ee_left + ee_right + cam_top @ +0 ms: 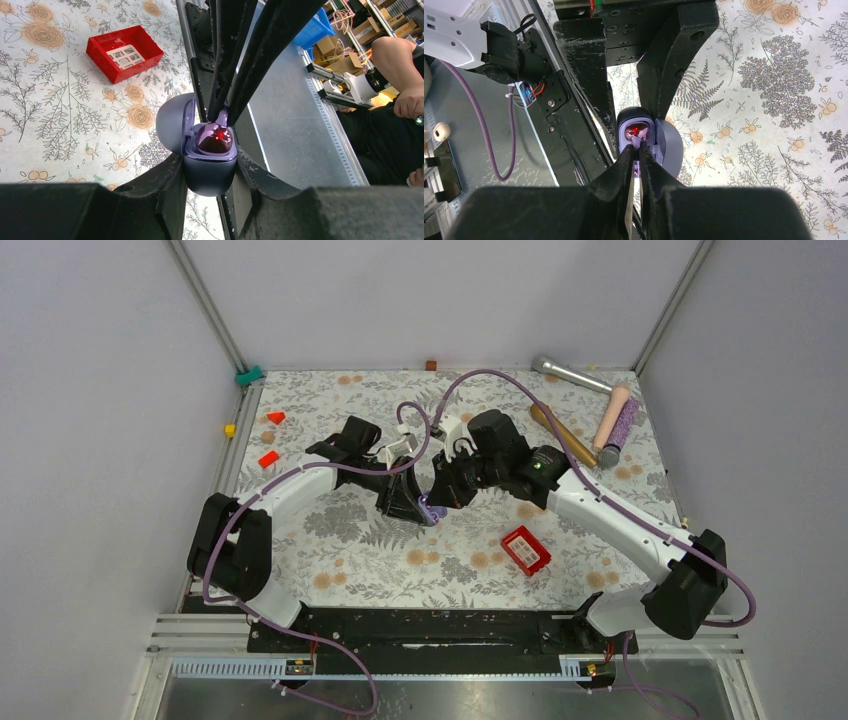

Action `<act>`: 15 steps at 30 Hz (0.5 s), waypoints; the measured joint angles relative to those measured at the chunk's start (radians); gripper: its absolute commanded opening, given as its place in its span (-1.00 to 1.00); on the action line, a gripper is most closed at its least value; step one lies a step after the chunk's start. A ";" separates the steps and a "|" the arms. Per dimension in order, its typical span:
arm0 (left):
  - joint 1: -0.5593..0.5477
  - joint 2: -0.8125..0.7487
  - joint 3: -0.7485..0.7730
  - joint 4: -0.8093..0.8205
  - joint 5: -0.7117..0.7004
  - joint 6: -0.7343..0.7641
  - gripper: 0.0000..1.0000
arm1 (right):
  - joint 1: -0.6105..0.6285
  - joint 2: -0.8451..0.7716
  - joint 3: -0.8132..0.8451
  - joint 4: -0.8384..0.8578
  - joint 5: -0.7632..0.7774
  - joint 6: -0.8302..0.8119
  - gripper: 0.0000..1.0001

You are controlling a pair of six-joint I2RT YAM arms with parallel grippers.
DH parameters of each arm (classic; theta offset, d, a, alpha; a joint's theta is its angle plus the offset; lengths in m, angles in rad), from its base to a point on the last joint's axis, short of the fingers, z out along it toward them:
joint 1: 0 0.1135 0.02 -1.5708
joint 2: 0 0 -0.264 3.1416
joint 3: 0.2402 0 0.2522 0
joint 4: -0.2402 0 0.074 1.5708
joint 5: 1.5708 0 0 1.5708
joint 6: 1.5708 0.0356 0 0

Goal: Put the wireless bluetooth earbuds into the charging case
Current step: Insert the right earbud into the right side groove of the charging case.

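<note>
Over the middle of the flowered table, the left hand is clamped around the body of the purple charging case, whose lid stands open. The right hand is pinched tight on a pale purple earbud, which sits at the case's open well. A red box lies nearby.

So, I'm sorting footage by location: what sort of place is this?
Probably a robotics lab test cell: aluminium posts and pale panels wall in a floral-covered table, with cardboard boxes and a blue bin beyond.
</note>
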 measured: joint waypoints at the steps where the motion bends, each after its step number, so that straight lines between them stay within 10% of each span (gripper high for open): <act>1: 0.000 0.000 0.000 0.000 0.001 0.000 -1.00 | 0.000 0.001 0.000 0.000 0.000 -0.001 -0.86; 15: 0.000 0.000 0.000 0.000 0.003 0.001 -1.00 | 0.010 0.015 0.000 0.000 0.007 -0.006 -0.50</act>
